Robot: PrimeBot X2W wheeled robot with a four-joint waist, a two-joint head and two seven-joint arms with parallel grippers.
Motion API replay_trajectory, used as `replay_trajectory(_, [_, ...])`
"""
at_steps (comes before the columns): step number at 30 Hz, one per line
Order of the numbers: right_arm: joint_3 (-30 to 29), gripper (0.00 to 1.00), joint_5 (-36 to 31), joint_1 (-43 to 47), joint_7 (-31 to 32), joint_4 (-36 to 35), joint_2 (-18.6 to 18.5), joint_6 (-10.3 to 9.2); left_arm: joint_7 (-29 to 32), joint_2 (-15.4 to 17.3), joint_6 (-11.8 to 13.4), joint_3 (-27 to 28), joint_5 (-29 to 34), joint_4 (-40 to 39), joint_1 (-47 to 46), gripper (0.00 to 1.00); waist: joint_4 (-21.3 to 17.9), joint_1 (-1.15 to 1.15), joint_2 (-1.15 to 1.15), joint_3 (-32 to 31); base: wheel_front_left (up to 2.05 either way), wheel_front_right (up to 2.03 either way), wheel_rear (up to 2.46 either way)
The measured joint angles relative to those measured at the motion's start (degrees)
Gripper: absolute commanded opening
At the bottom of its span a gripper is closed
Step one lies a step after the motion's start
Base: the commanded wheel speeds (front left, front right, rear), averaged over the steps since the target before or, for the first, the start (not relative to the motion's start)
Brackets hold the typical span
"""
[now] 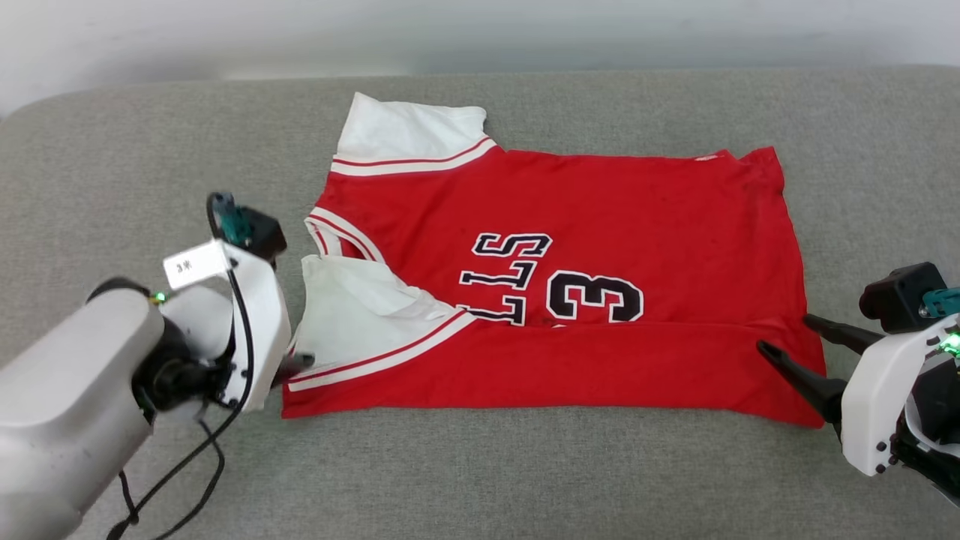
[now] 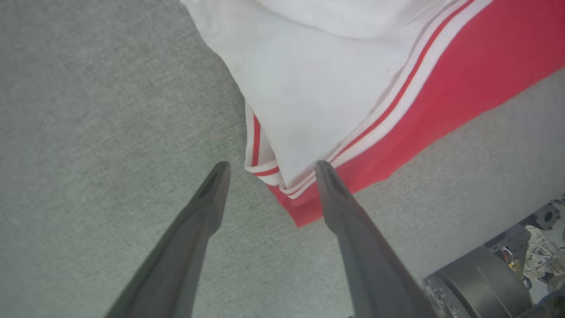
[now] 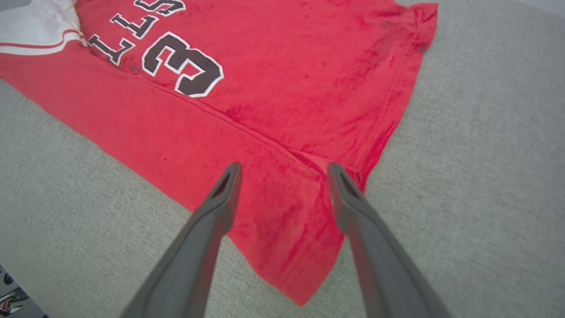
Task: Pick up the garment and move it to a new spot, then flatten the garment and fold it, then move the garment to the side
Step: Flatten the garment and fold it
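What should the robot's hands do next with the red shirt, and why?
Probably close both on the near corners. The left gripper and right gripper stand open, each poised at a near corner of the garment, whose near strip is already folded over.

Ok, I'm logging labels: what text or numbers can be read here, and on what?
"LLS": black letters on the red jersey, sideways, cut off by the fold.
"3": black number beside them, same jersey.
White tag on the left arm: marks too small to read.
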Motion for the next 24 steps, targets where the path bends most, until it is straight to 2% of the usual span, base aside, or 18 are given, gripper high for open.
replay_trajectory(11, [0.8, 1.0, -0.1, -1.7, 1.1, 0.3, 1.3, 0.01, 1.4, -1.1, -1.3, -3.0, -0.8, 5.6, 3.6, 1.0, -2.0, -0.01, 0.0, 2.4, 0.0, 0.0, 0.0])
replay_trajectory(12, [0.9, 1.0, -0.1, -2.1, 1.1, 0.4, 1.3, 0.0, 1.0, -1.3, -1.5, -3.1, -0.8, 5.9, 3.6, 0.41, -2.1, 0.0, 0.0, 2.4, 0.0, 0.0, 0.0])
replay_trajectory(13, [1.1, 1.0, -0.2, -2.5, 1.2, 0.4, 1.2, 0.0, 0.5, -1.4, -1.8, -3.3, -0.6, 6.2, 3.6, 0.0, -2.0, -0.01, 0.0, 2.3, 0.0, 0.0, 0.0])
replay_trajectory(19, [2.1, 1.0, 0.3, -6.2, 4.8, -1.3, -2.4, 0.0, -3.0, -1.9, -2.6, -3.4, 0.0, 6.8, 3.5, 0.0, -1.6, 0.0, 0.0, 0.7, 0.0, 0.0, 0.0])
replay_trajectory(24, [3.4, 1.0, 3.4, -10.2, 16.6, -3.6, -6.6, 0.0, -4.9, -0.9, -3.0, -3.4, 0.2, 5.1, 3.5, 0.0, -1.2, 0.0, 0.0, -1.0, 0.0, 0.0, 0.0])
